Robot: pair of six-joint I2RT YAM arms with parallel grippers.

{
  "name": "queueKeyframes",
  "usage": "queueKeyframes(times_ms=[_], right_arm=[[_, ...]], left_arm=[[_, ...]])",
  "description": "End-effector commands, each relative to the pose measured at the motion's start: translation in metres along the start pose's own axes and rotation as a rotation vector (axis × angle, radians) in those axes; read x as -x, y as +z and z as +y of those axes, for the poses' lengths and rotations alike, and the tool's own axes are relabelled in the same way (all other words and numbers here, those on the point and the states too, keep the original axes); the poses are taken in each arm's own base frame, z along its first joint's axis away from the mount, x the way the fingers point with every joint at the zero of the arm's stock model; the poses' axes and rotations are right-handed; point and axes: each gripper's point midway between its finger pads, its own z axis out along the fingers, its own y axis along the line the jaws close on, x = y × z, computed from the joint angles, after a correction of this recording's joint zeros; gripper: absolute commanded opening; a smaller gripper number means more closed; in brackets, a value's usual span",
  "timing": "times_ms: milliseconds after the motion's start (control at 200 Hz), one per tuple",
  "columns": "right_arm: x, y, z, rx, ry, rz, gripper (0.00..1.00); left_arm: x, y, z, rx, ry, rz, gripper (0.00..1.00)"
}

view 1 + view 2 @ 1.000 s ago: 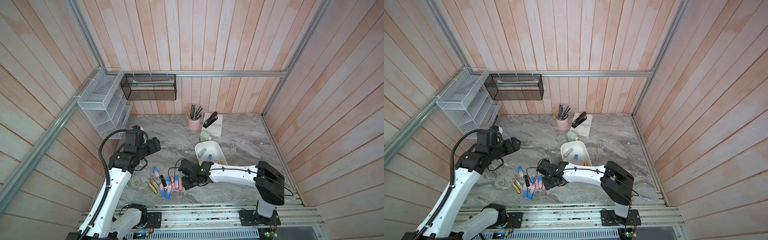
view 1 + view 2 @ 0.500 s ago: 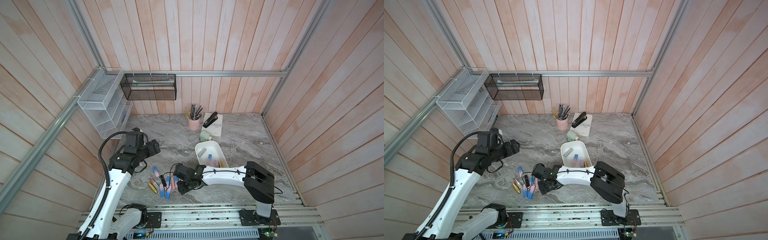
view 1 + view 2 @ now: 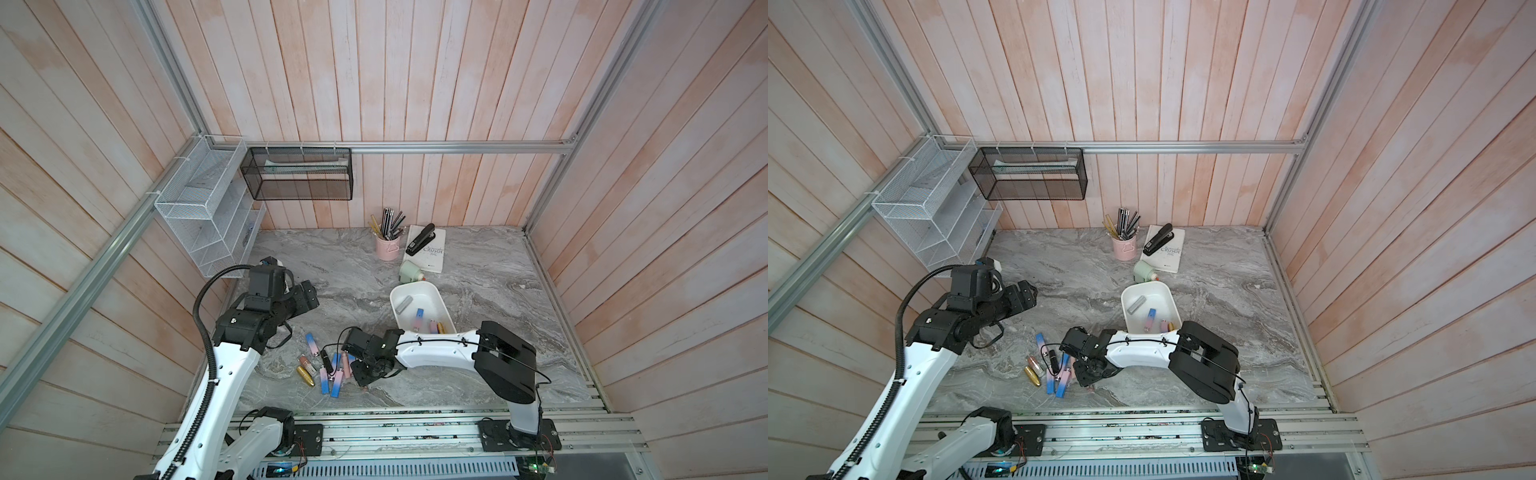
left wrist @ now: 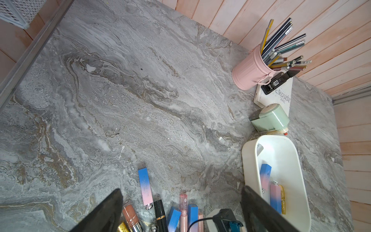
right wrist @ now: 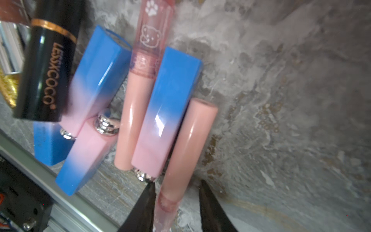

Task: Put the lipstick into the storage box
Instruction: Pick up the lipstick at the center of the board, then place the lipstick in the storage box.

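1. A grey tube [image 3: 403, 304] and three coloured sticks [image 3: 419, 318] are held in the storage box [image 3: 432, 296].
2. The lipstick [image 5: 188, 140] is straddled by the narrowly parted right gripper [image 5: 176, 182]; the left gripper [image 4: 180, 189] is spread wide, empty.
3. The glossy peach-pink lipstick is laid on the table [image 5: 281, 100] against a blue-pink case [image 5: 166, 104].

Tabletop [image 3: 357, 266]: grey marble pattern with brownish veins. Storage box [image 3: 415, 284], centre of both top views: plain white. Lipstick cluster [image 3: 328, 370], lower centre: square cases [image 5: 166, 108] graded blue to pink with silver ends; peach tube [image 5: 188, 144]; clear pink tube [image 5: 150, 34] printed with white bear and paw motifs; black case [image 5: 44, 68] with gold band and gold lettering; gold glitter piece [image 3: 306, 375]. Pen cup [image 3: 387, 249]: pink. Stapler [image 3: 419, 240]: black. Sharpener [image 3: 409, 271]: pale green. Wire rack [image 3: 199, 208], upper left: white. Mesh basket [image 3: 297, 174]: black. Wall planks [image 3: 457, 83]: whitewashed pink.
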Motion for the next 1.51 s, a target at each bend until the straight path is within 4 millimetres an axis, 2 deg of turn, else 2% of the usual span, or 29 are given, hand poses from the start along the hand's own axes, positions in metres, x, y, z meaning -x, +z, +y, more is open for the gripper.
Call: queueKeyframes(times_ms=[0,235,375,475,680,900,1051,1181,1341,1501], right_arm=[[-0.007,0.006,-0.021,-0.082,0.012,0.03,0.34],[-0.011,0.005,-0.035,-0.133,0.016,0.046,0.2],[-0.012,0.003,-0.041,-0.153,0.013,0.043,0.19],[-0.008,-0.006,-0.042,-0.164,0.008,0.024,0.2],[0.015,-0.042,-0.042,-0.18,-0.004,-0.042,0.2],[0.054,-0.104,-0.057,-0.238,-0.003,-0.16,0.2],[0.075,-0.149,-0.083,-0.273,0.036,-0.237,0.21],[0.079,-0.169,-0.119,-0.307,0.095,-0.284,0.23],[0.068,-0.166,-0.168,-0.361,0.151,-0.271,0.23],[0.061,-0.147,-0.2,-0.365,0.199,-0.248,0.24]], left_arm=[[0.001,0.0,0.005,0.019,0.003,-0.008,0.93],[0.008,0.005,0.0,0.005,-0.009,-0.02,0.93],[0.009,0.01,-0.004,-0.009,-0.018,-0.014,0.93],[0.012,0.01,-0.006,-0.016,-0.017,-0.019,0.93],[0.019,0.011,-0.006,-0.003,-0.004,-0.034,0.93],[0.027,0.01,-0.005,0.012,0.001,-0.064,0.93],[0.031,0.011,-0.006,0.007,0.001,-0.082,0.93],[0.03,0.018,-0.011,-0.023,-0.016,-0.073,0.93],[0.018,0.032,-0.013,-0.048,-0.039,-0.035,0.93],[0.001,0.045,-0.012,-0.066,-0.053,0.013,0.93]])
